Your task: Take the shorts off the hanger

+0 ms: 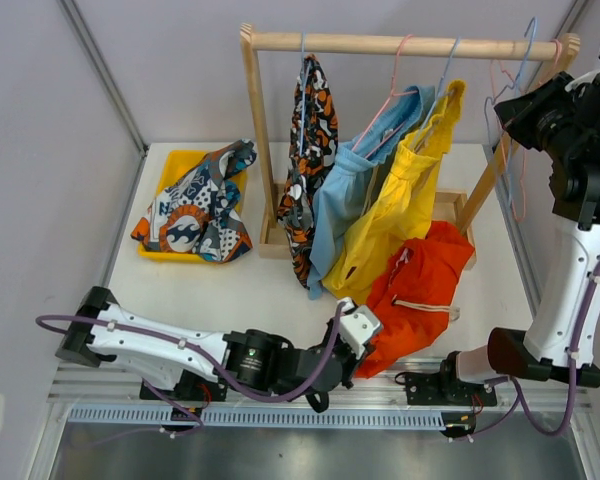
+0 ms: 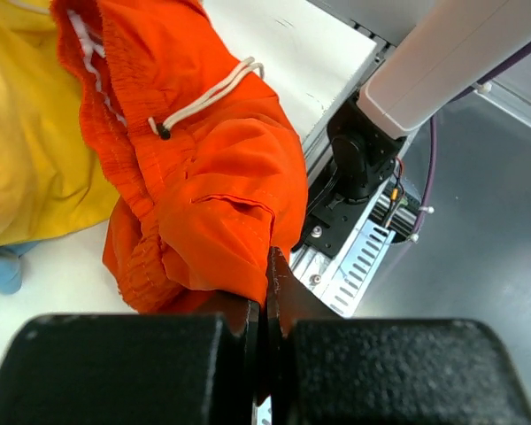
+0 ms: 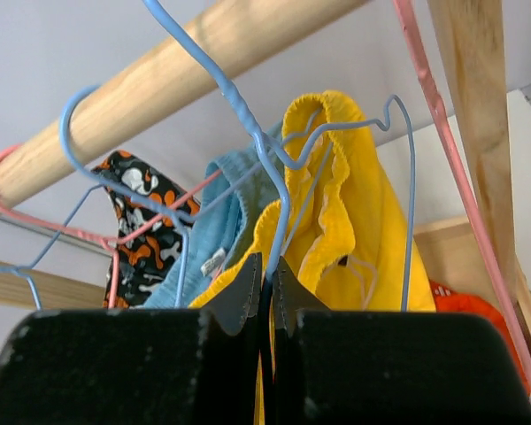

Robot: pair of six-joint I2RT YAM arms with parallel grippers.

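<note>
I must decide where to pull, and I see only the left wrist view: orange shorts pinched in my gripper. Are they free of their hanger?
Observer: In the top view the orange shorts lie heaped on the table; no hanger wire shows in them.
Operator: What does the right arm do?
Observer: The right gripper is shut on the wire of a blue hanger, at the right end of the rod.
Operator: What hangs on the rod?
Observer: Three pairs: blotch print shorts, light blue shorts, yellow shorts.

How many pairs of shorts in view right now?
5. Hanging on the rack: blotch-print, light blue, yellow. On the table, pinched by the left gripper: red-orange. In the yellow tray: cartoon-print. More could be hidden behind these.
</note>
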